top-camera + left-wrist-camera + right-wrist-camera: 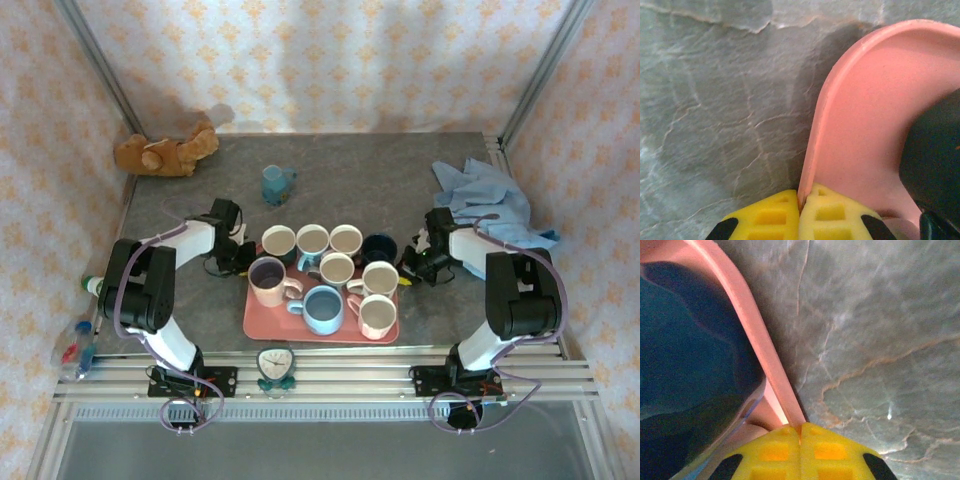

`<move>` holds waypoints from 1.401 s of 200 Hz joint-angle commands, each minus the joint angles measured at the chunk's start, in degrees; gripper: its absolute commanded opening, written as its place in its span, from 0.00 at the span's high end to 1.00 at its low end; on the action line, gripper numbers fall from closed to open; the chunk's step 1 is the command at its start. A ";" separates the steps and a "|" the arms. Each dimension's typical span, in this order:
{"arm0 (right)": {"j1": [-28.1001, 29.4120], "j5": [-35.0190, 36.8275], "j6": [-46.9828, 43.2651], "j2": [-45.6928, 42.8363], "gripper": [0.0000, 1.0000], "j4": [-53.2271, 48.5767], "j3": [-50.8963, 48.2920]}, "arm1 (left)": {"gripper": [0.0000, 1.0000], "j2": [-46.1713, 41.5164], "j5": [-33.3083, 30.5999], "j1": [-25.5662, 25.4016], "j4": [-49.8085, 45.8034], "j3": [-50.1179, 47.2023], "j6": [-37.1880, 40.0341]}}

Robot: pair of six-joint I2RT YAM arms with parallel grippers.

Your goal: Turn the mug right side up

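A light blue mug [276,185] stands alone on the grey table behind the pink tray [262,325]; it seems to rest mouth down. My left gripper [243,262] is at the tray's left edge, and in the left wrist view it [800,200] is shut on the tray's rim [812,150]. At the tray's right edge, my right gripper [408,268] [800,432] is likewise shut on the thin pink rim [755,335]. A dark blue mug [685,355] sits just inside that rim.
Several upright mugs [322,310] crowd the tray. A teddy bear [165,152] lies at the back left and a crumpled blue cloth [490,200] at the back right. A small clock [275,365] stands on the front rail, a bottle [80,345] at the left.
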 commanded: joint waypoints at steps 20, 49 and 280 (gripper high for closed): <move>-1.05 4.50 2.09 4.53 1.00 8.10 6.67 | 1.00 6.94 4.71 -2.73 14.94 1.54 -6.46; -2.17 4.21 1.10 9.63 1.00 8.14 11.82 | 1.00 10.16 5.33 -2.71 18.16 5.30 -9.34; -11.68 15.75 -5.70 -6.65 0.61 -3.74 17.68 | 0.49 -6.79 -9.19 2.90 1.34 11.02 1.88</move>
